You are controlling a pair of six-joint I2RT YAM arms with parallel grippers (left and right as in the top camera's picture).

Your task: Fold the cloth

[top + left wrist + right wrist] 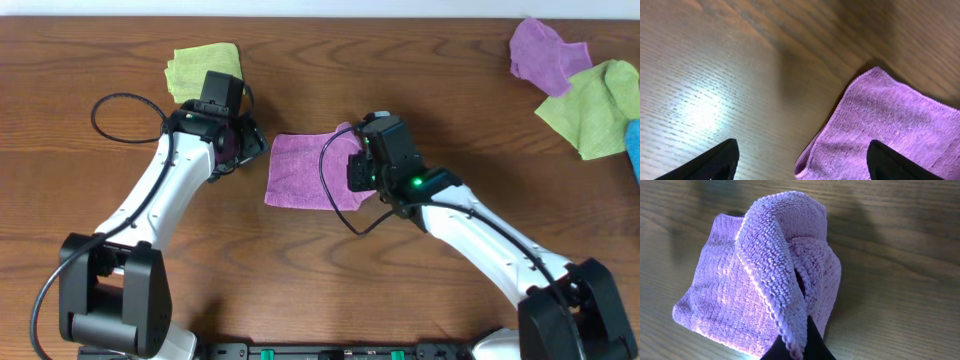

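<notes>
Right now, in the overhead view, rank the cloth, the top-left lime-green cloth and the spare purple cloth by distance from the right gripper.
1. Centre: the cloth, pinched in the right gripper.
2. Top left: lime-green cloth.
3. Top right: spare purple cloth.

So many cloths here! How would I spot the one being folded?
Start at the middle of the wooden table. The cloth lies there, purple, one edge held up by the right gripper. The other purple cloth sits crumpled at a far corner.

Purple cloth (305, 170); right edge lifted
</notes>
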